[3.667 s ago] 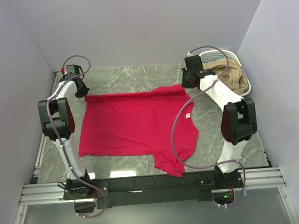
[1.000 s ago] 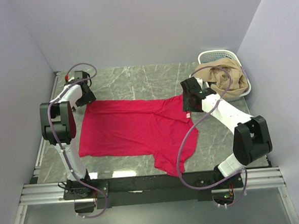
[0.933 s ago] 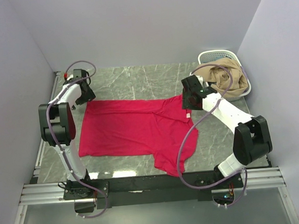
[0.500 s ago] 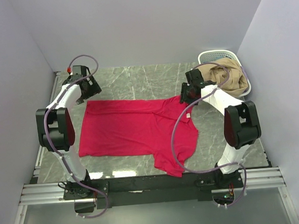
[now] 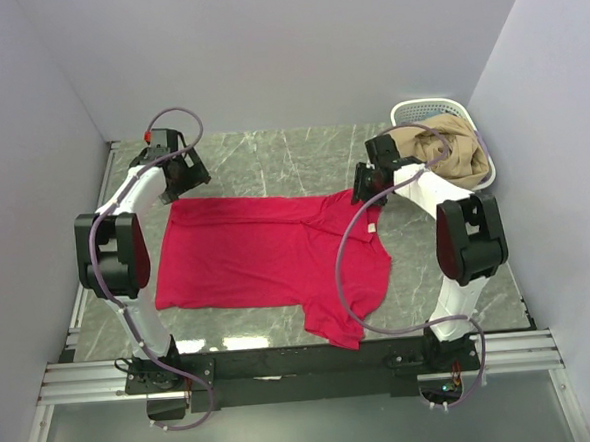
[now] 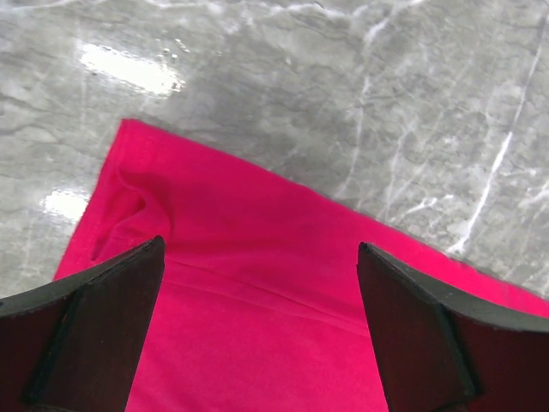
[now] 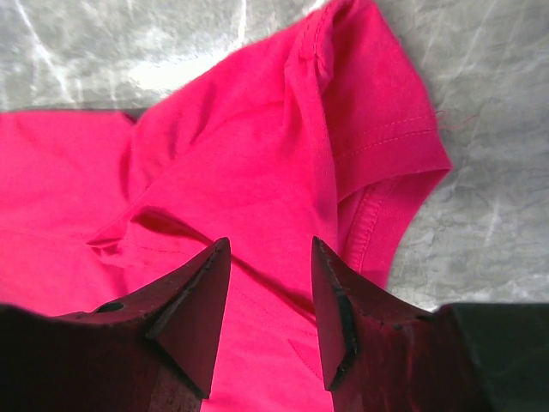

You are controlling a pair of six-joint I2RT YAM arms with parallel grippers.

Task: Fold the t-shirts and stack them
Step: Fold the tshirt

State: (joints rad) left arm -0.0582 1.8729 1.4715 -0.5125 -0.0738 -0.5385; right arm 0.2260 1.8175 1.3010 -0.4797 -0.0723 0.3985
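— So, where do we find the shirt [image 5: 267,253]?
— We see it spread flat on the surface [image 5: 271,152], left of the basket [image 5: 423,106] and apart from it. It is plain red. Its hem lies on the side away from the basket and its neck on the side toward it, with a small white label [image 5: 373,228] at the neck.
— And what do we see in the basket?
— Tan cloth [image 5: 451,156], heaped and hanging over the rim. We cannot tell what garment it is.
— What do we make of the right tool [image 5: 365,189]?
— We place it just left of the basket, over the sleeve [image 7: 386,146] that lies nearest the basket. From the wrist we see its fingers [image 7: 193,318] parted by a narrow gap, with red cloth showing below the gap and nothing pinched. We call it released.
— And the left tool [image 5: 187,177]?
— Well apart from the basket, over the corner [image 6: 124,129] of the shirt farthest from it along the far edge. Its fingers stand wide apart with nothing between them. Below them we see the corner, slightly rumpled, and bare marble beside it.
— Does either tool touch the cloth?
— No, both are above it.
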